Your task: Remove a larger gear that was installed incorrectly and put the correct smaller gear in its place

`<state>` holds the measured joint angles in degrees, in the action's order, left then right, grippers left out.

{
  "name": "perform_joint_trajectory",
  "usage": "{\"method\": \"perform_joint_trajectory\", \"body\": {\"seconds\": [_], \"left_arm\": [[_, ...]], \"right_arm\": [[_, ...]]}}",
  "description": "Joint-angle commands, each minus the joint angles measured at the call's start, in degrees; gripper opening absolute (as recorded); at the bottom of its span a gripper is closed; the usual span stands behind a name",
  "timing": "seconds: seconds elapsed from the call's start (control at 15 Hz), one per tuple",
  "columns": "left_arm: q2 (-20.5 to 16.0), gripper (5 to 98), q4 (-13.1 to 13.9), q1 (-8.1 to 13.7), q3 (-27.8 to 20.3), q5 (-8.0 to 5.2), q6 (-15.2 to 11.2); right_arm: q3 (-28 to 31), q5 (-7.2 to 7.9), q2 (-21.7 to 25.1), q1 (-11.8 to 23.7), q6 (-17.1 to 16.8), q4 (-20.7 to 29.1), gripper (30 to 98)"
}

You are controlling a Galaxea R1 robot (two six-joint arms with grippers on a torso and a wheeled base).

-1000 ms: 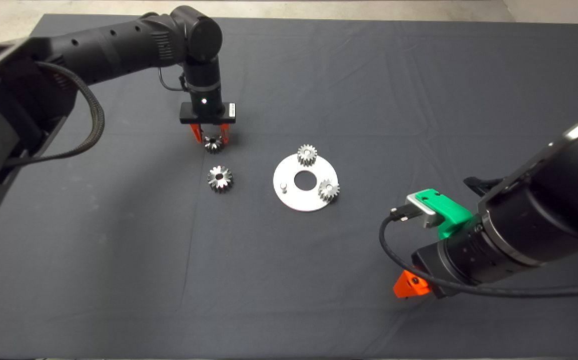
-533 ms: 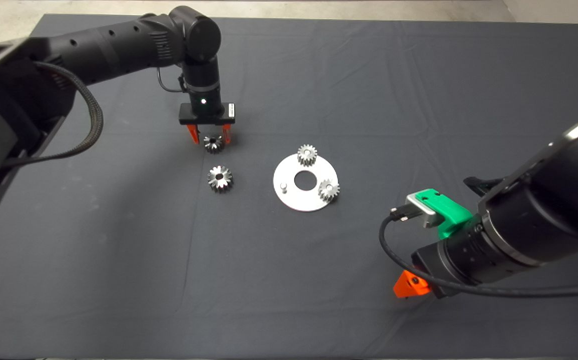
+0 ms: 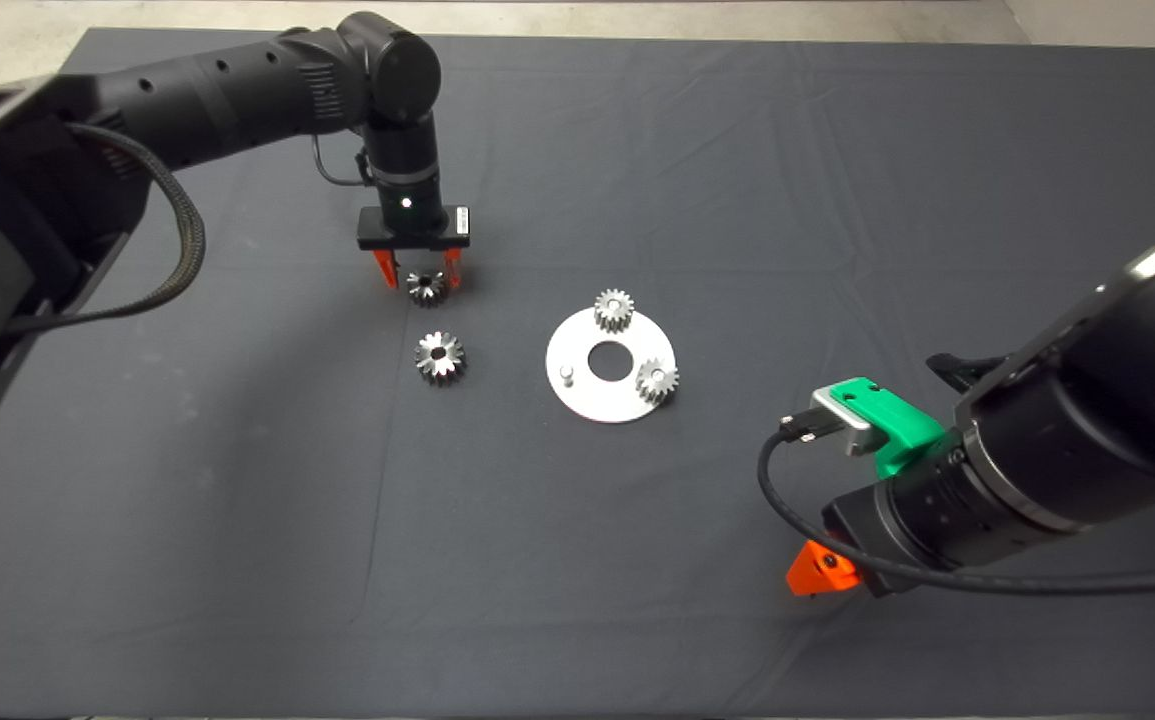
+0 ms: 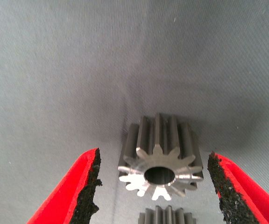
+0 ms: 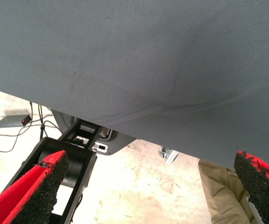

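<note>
Left gripper point(image 4: 153, 186) low — fingers point(image 4: 85, 186) apart

The left claw point(image 3: 421, 270) body hides the upper parts of its fingers. The larger gear point(image 4: 166, 215) is cut off by the wrist picture's edge. The right claw point(image 3: 821, 572) shows one red tip only in the head view.

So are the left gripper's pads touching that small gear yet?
Apart. The left wrist view shows the smaller gear between the open left gripper, with mat showing between it and each of the pads.
</note>
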<state>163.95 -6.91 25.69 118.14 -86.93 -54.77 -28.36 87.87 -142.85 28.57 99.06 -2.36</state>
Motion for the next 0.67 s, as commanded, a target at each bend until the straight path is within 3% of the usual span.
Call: {"method": "perform_joint_trajectory", "body": {"seconds": [0.0,0.6], "left_arm": [[-0.2,58.2,1.9,0.5,0.0,-6.06,-1.0],[-0.2,55.5,1.8,0.0,-0.3,-5.97,-1.0]], "right_arm": [[-0.1,4.85,0.2,1.0,0.0,-0.3,94.0],[-0.1,4.85,0.2,1.0,0.0,-0.3,94.0]]}}
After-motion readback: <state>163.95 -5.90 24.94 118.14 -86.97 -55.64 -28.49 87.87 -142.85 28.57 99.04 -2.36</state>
